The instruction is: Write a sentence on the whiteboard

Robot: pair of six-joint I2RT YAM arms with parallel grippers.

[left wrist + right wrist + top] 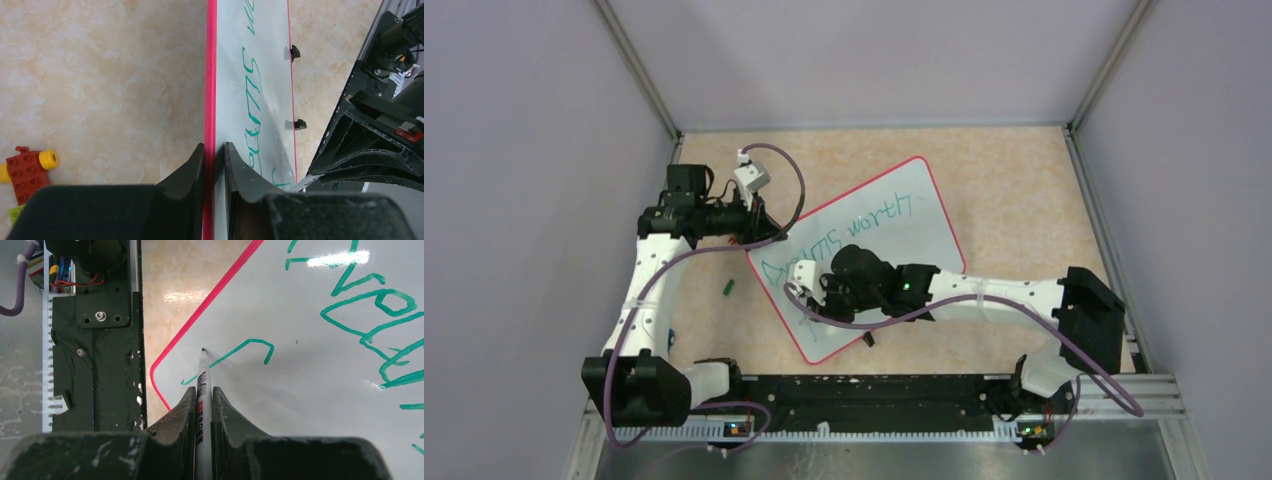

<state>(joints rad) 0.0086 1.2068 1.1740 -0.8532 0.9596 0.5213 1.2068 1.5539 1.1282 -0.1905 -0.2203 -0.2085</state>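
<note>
The whiteboard, white with a red rim, lies tilted on the table. My left gripper is shut on its far edge. In the left wrist view the fingers pinch the red rim. The sentence runs in green marker across the board, and part of it shows at the left wrist and right wrist. My right gripper is shut on a white marker over the board's near corner. The marker's tip touches the board beside a fresh green stroke.
A small green cap lies on the table left of the board. A red and yellow toy brick sits near the left gripper. The black base rail runs along the near edge, close to the board's corner. Grey walls enclose the table.
</note>
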